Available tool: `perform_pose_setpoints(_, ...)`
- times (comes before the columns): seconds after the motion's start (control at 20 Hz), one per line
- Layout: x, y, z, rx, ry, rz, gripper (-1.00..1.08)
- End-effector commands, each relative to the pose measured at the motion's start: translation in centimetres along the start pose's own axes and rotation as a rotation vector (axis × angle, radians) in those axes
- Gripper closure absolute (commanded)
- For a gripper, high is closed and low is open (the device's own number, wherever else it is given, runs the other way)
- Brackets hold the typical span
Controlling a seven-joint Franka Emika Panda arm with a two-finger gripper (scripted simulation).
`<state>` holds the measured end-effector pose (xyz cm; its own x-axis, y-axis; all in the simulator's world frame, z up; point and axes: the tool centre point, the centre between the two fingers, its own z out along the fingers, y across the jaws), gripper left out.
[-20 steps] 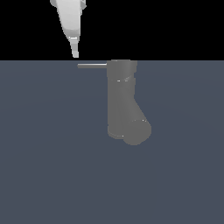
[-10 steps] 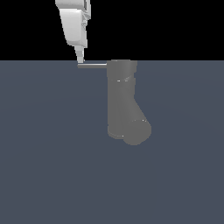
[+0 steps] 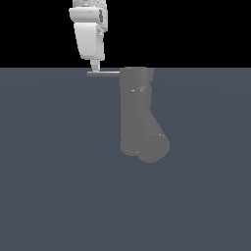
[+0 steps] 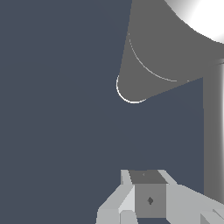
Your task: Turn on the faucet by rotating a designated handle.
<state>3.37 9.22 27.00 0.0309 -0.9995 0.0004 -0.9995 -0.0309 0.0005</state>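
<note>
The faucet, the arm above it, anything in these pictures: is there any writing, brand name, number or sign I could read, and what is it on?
None: no words, numbers or logos can be read in either view.
The faucet is plain grey, with only a thin pale ring line on its body.
The handle is a bare rod.
The gripper is plain white; the wrist view shows one small dark diamond mark near it, not a letter.
</note>
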Motion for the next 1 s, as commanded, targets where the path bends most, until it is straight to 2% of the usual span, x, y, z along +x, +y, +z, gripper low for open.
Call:
perform_pose_setpoints(0.0,0.0,0.0,0.0,0.0,0.0,0.002,1.08)
perform_pose_setpoints(0.95,0.3,4.8,0.0,0.0,0.0,0.002,1.08)
